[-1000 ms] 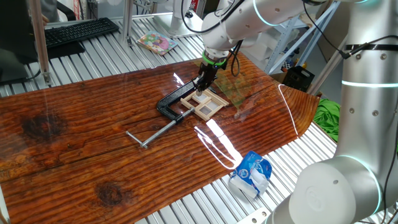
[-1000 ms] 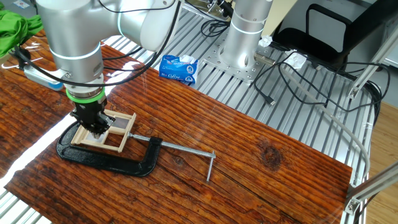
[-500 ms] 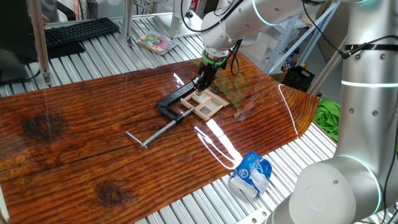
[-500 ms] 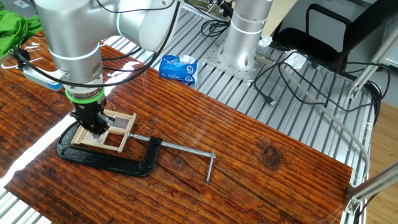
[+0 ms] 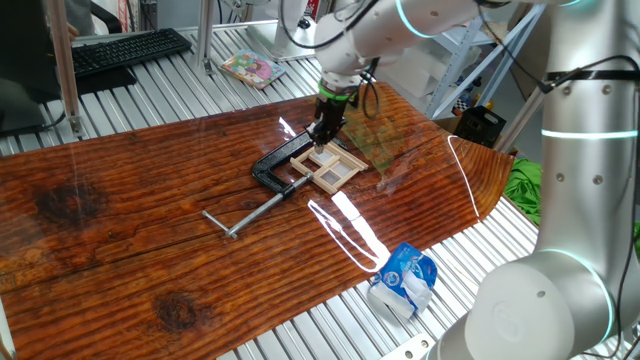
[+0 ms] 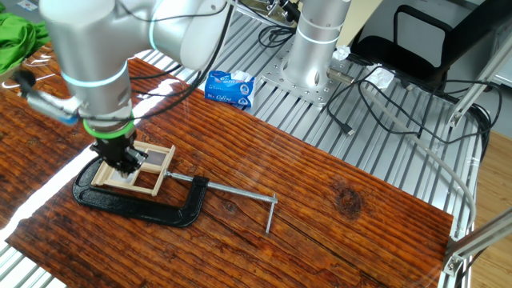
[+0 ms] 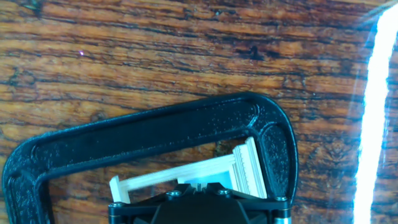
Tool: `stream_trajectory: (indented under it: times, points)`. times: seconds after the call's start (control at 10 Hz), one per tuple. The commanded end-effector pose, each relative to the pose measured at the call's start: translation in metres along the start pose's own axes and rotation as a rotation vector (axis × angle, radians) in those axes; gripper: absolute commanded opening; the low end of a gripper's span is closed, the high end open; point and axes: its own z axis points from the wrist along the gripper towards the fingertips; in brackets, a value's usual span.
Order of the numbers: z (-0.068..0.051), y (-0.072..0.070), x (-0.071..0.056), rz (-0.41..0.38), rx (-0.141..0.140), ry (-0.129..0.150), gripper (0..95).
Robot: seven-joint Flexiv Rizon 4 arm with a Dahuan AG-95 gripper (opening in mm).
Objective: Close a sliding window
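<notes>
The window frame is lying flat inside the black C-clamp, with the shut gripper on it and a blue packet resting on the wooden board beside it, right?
Not quite: the blue packet lies off the wooden board, on the slatted metal table, as the other fixed view shows.

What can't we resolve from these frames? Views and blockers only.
- Fingertip contact with the sliding window: both fixed views, gripper body covers it.
- Sash position, open or shut: too small in one fixed view; hand view crops the frame at the bottom edge behind the gripper housing.
- C-clamp screw end: outside the hand view.
</notes>
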Motion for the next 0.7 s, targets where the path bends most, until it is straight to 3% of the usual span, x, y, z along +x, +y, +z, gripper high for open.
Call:
stream_trajectory:
  times: [0.1,0.4,0.7]
  points:
    - [-0.0014,0.0002,0.0030,0.010,0.037,0.058,0.0]
    - [-0.0014,0.0002,0.0030,0.022,0.036,0.089,0.0]
    - [-0.0014,0.0002,0.0030,-0.001,0.032,0.098,0.0]
